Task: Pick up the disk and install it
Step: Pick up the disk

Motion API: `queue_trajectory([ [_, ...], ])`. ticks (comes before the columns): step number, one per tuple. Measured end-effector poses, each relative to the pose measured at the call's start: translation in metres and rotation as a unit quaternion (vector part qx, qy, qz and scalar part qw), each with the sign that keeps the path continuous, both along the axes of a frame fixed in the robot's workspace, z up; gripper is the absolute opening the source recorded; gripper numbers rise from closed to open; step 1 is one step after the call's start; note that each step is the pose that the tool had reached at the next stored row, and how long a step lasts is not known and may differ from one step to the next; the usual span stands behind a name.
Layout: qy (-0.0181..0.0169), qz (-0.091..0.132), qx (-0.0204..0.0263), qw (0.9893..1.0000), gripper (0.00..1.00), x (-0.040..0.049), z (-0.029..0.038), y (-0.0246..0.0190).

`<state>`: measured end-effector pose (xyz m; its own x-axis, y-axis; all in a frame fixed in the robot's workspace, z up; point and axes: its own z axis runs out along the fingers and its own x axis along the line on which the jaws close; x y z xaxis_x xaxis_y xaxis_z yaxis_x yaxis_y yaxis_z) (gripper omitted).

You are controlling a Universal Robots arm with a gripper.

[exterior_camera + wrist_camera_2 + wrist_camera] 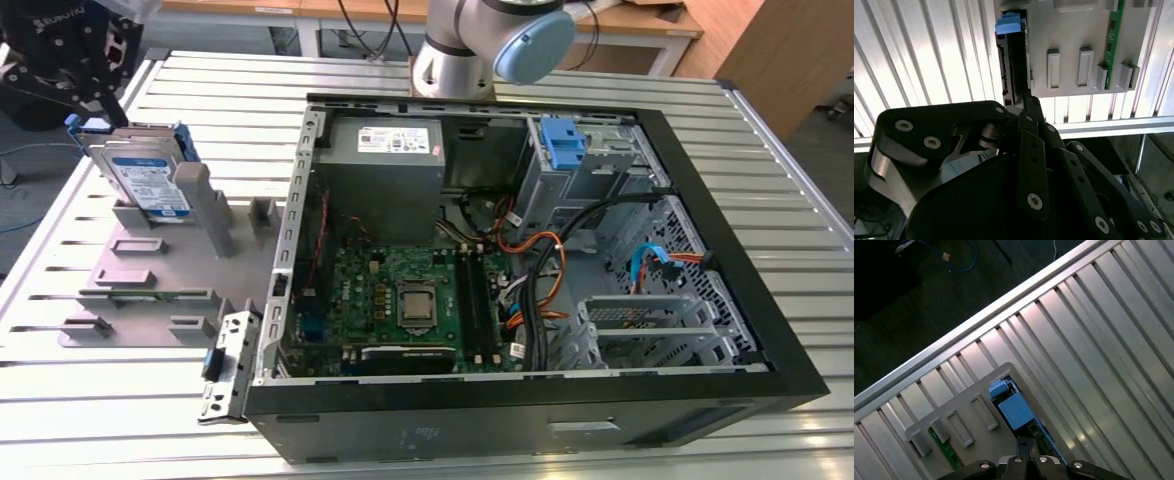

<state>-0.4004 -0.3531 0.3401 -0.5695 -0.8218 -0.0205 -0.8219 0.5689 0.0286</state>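
Bench (pixel 134 400): gripper (pixel 98 103) at the disk (pixel 144 175)'s top edge in the rack (pixel 147 270), can't tell if clamped. Pull skewed and you could jam it.

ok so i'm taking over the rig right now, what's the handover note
Gripper: right above the top edge of the disk, at the exterior view's left. Whether it has a grip on it cannot be told.
Disk: standing upright in a slot of the grey holder on the slatted table, outside the open computer case.
Done: the gripper is at the disk.
Left: the disk is not yet lifted out of the holder and not yet installed in the case.
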Motion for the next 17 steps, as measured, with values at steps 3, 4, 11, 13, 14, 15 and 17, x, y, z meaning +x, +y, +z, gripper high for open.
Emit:
queue_trajectory([
  [3, 0.0000, 0.027, 0.0000, 0.9996, 0.11, 0.0000, -0.0002, 0.0000],
  [4, 0.0000, 0.037, 0.0000, 0.9993, 0.11, 0.0000, -0.0003, 0.0000],
  [11, 0.0000, 0.100, 0.0000, 0.9950, 0.11, 0.0000, -0.0009, 0.0000],
  [13, 0.0000, 0.118, 0.0000, 0.9930, 0.11, 0.0000, -0.0011, 0.0000],
  [14, 0.0000, 0.127, 0.0000, 0.9919, 0.11, 0.0000, -0.0012, 0.0000],
  [15, 0.0000, 0.136, 0.0000, 0.9907, 0.11, 0.0000, -0.0012, 0.0000],
  [17, 0.0000, 0.152, 0.0000, 0.9883, 0.11, 0.0000, -0.0013, 0.0000],
])
